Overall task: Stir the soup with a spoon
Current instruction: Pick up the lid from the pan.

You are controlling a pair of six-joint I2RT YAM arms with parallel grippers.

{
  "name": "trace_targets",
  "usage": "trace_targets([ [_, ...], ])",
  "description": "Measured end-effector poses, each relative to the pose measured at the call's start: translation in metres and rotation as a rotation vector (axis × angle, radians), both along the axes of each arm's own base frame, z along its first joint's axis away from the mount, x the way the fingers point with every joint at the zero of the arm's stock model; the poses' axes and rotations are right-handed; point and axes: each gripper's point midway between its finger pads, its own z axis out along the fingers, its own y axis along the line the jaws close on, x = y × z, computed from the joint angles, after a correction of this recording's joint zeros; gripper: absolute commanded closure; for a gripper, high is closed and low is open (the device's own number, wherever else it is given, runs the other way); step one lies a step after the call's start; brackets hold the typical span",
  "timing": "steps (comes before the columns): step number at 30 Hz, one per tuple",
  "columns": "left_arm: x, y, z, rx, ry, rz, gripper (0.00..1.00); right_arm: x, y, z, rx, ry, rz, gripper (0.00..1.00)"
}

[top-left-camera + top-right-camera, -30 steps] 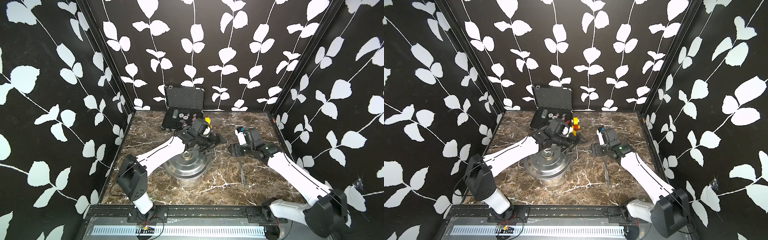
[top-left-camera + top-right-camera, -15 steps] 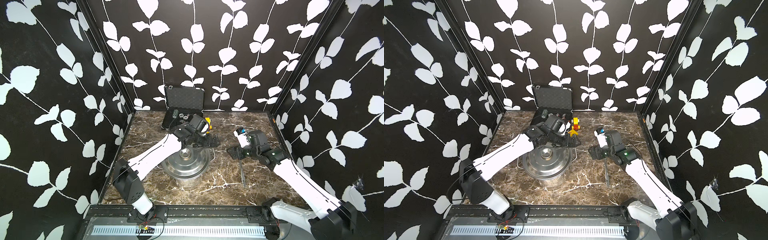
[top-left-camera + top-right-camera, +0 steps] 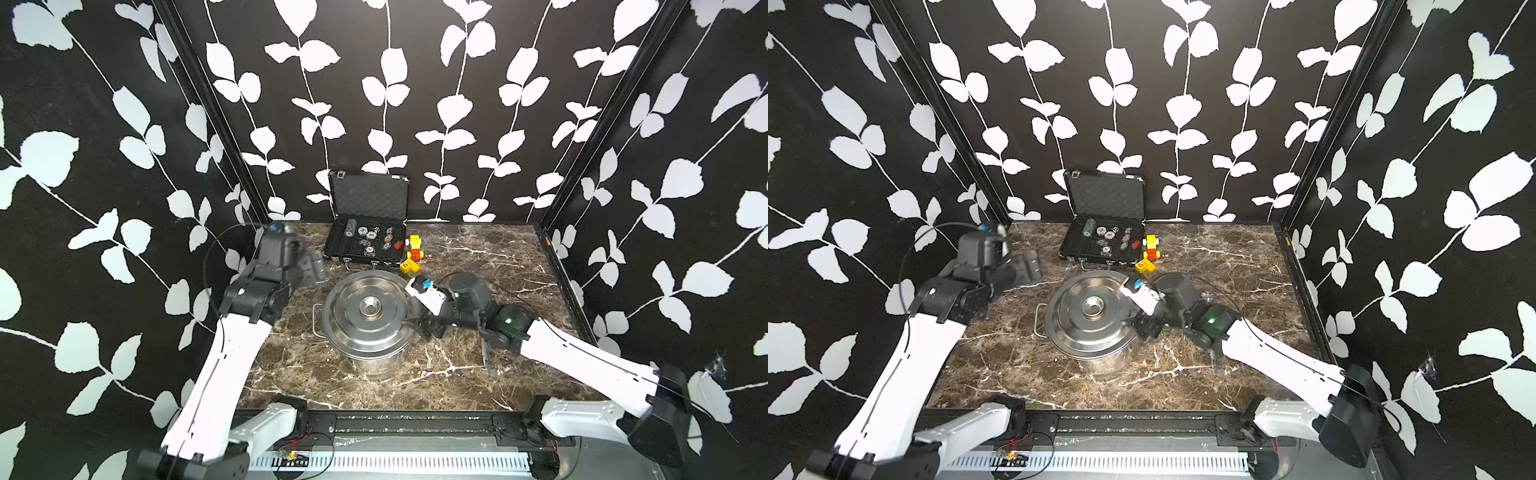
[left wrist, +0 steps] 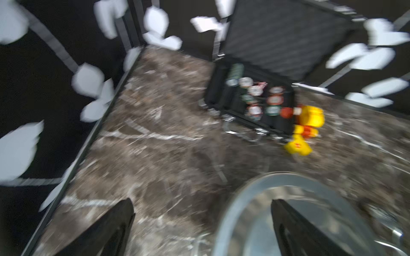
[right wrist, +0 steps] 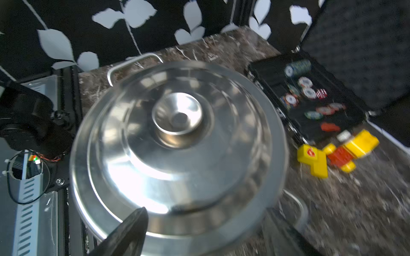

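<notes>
The spoon (image 3: pixel 487 360), slim polished metal, lies flat on the marbled tabletop (image 3: pixel 478 257) to the right of the steel pot (image 3: pixel 374 362), partly under the right arm. The ringed, domed lid (image 3: pixel 370 308) covers the pot. That is probably why the right gripper (image 3: pixel 424 326) sits at the pot's right rim, fingers spread and empty. The left gripper (image 3: pixel 312 270) hangs left of the pot, wide open and empty.
</notes>
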Motion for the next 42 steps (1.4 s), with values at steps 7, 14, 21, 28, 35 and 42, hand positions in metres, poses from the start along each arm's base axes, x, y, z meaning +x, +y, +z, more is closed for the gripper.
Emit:
trace_targets([
  [7, -0.018, 0.018, -0.029, 0.039, 0.040, 0.054, 0.01, 0.019, 0.059, 0.004, 0.067, -0.020, 0.095, 0.18],
  [14, -0.025, 0.033, -0.031, 0.108, 0.020, 0.096, 0.01, 0.022, 0.083, -0.014, 0.076, 0.015, 0.154, 0.17],
  [21, -0.024, 0.037, -0.032, 0.150, 0.018, 0.099, 0.01, 0.027, 0.101, -0.023, 0.094, 0.030, 0.189, 0.17],
  [28, -0.023, 0.039, -0.033, 0.168, 0.014, 0.100, 0.01, 0.030, 0.105, -0.029, 0.095, 0.019, 0.198, 0.22],
  [35, -0.022, 0.039, -0.032, 0.167, 0.004, 0.102, 0.01, 0.029, 0.107, -0.030, 0.095, 0.011, 0.209, 0.41],
  [42, -0.023, 0.040, -0.028, 0.164, -0.012, 0.104, 0.01, 0.029, 0.108, -0.026, 0.103, -0.001, 0.211, 0.61],
])
